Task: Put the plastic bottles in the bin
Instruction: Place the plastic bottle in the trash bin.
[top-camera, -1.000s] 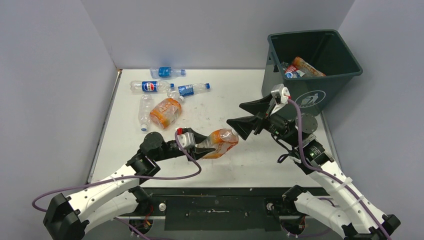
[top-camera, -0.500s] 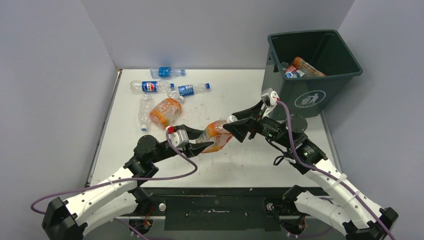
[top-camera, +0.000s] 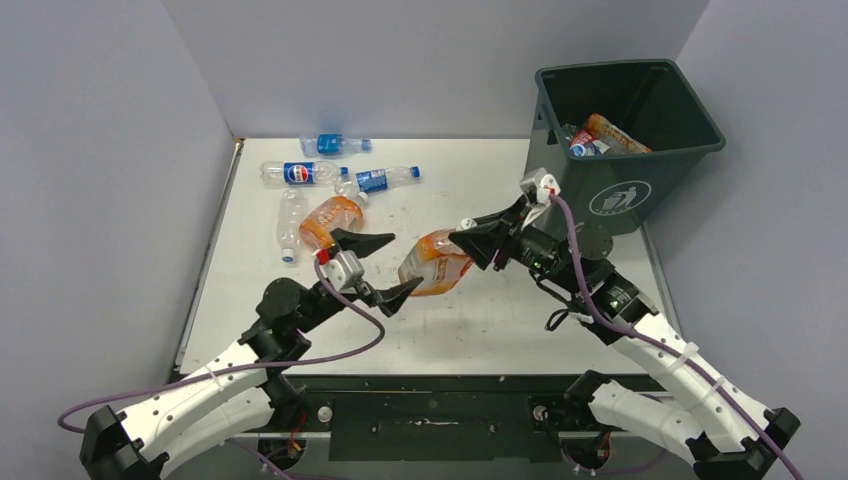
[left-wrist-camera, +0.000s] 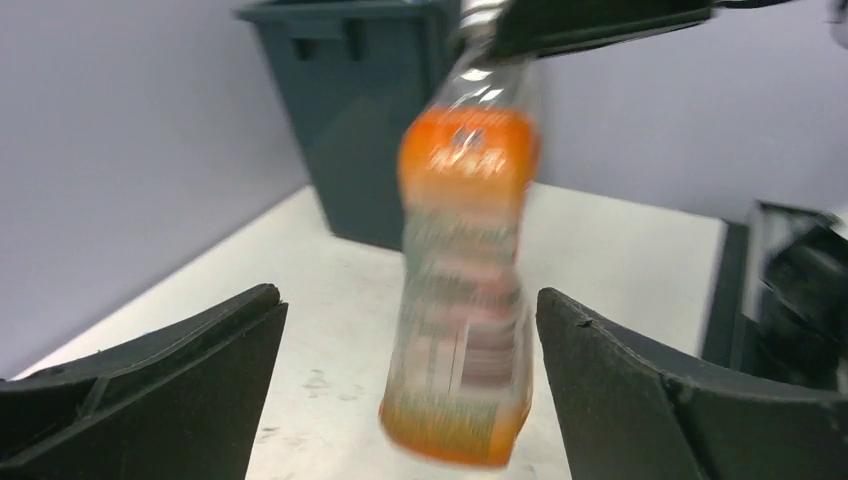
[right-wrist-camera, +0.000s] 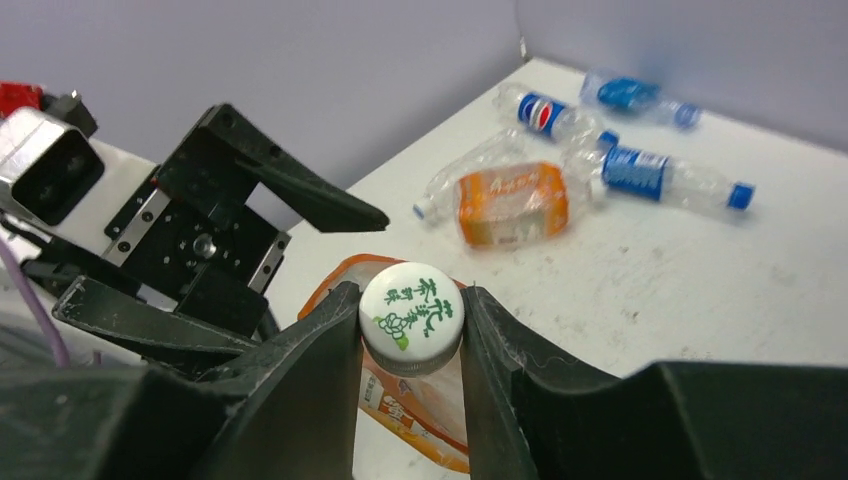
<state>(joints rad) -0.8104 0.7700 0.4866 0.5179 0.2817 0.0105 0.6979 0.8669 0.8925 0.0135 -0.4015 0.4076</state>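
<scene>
Right pincer (top-camera: 465, 238) is clamped on the neck of an orange bottle (top-camera: 435, 265), just under the cap. The bottle dangles from it, tilted, over the middle of the desk (top-camera: 480, 190). Left pincer (top-camera: 403, 262) is spread wide with a jaw on either side of the bottle's lower end, and the left wrist view shows a gap on both sides, so it's not holding anything.

So my read is that the right arm carries this one alone.

- **The bin:** the bin (top-camera: 640, 185) sits at the far right corner of the desk, near the right arm, with a couple of bottles (top-camera: 600, 135) already inside.
- **The carry:** the walls are tall, so I'd lift before swinging across. The bottle hangs below the grip, and its bottom end is what would hit the rim.
- **The grip:** a neck hold lets the body swing, so go smooth with no jerks, and open up only once it's over the bin's open middle.
- **The left arm:** I'd back it straight off first so it doesn't knock the hanging bottle.
- **What's left:** five more bottles are lying at the far left of the desk. There's another orange one (top-camera: 330, 222) and four clear ones, three with blue labels (top-camera: 300, 173).
- **The cap:** the white cap (right-wrist-camera: 410, 315) pokes out above the fingers. That lip probably helps stop the bottle slipping down.
</scene>
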